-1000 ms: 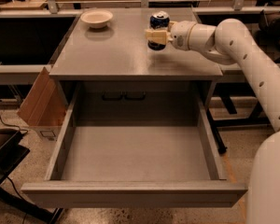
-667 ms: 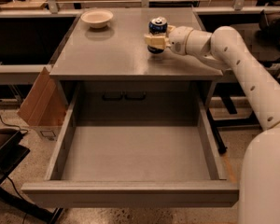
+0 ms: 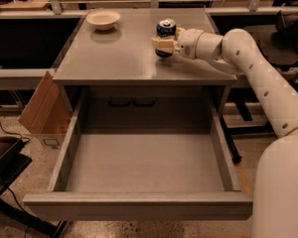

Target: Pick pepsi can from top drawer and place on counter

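The pepsi can [image 3: 166, 29] stands upright over the right rear part of the grey counter [image 3: 114, 58], its base at or just above the surface. My gripper [image 3: 163, 43] reaches in from the right and is opening around the can's lower half, cream fingers [image 3: 159, 42] across its front. The top drawer [image 3: 139, 206] is pulled fully open below the counter, and nothing lies inside it.
A shallow cream bowl [image 3: 103, 19] sits at the counter's rear left. A brown cardboard box [image 3: 43, 110] leans against the cabinet's left side. My white arm [image 3: 268, 88] runs down the right side past the drawer. Wooden bench tops stand behind.
The can and gripper have shifted slightly left over the counter. The arm has swung a little with them. The drawer and bowl have not moved.
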You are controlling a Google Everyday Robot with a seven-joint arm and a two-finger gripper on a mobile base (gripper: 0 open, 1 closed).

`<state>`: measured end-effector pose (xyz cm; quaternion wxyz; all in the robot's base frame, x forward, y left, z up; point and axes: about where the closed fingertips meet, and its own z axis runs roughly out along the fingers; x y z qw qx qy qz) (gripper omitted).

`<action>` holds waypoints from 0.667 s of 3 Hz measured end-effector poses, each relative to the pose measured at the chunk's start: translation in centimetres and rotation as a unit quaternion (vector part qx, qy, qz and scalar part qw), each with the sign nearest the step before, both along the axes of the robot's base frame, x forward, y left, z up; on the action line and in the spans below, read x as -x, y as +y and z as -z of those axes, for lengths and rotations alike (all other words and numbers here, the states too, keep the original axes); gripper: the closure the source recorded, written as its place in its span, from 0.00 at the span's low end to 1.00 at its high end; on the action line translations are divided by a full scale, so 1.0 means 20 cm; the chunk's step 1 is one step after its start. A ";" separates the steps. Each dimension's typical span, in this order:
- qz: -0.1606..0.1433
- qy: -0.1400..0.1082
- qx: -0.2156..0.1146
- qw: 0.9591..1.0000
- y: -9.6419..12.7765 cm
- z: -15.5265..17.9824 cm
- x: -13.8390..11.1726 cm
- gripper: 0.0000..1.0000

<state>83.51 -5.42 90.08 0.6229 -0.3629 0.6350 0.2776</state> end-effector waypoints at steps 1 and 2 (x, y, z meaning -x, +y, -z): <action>-0.002 0.001 0.000 1.000 0.02 0.00 0.00 0.31; -0.005 0.001 -0.001 1.000 0.04 0.01 0.00 0.07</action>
